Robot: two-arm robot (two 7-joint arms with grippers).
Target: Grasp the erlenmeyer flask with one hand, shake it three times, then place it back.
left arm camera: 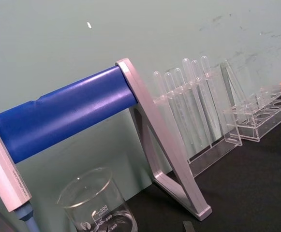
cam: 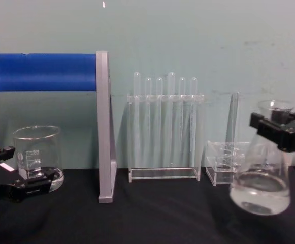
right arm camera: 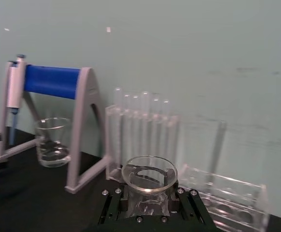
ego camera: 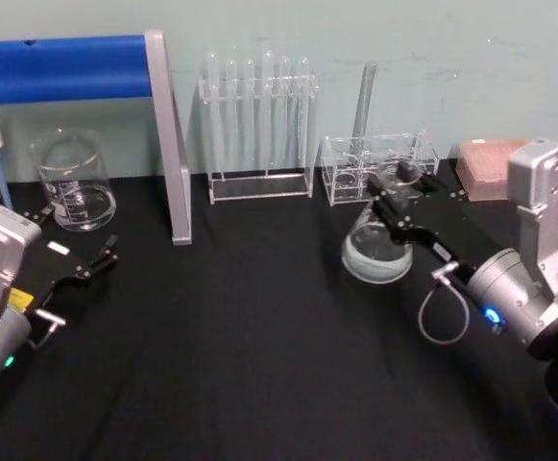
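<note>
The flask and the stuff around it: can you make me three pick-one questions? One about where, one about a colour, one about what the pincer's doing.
1. Where is the erlenmeyer flask?
A) beside the beaker
B) inside the test tube rack
C) just in front of the low clear rack

2. What colour is the bar on the grey stand?
A) red
B) blue
C) yellow

3. What is the right pincer doing?
A) shut on the flask's neck
B) hanging open
C) holding a test tube

Answers:
1 C, that rack stands right behind it in the head view.
2 B, it shows bright blue.
3 A, its fingers clasp the neck in the right wrist view.
</note>
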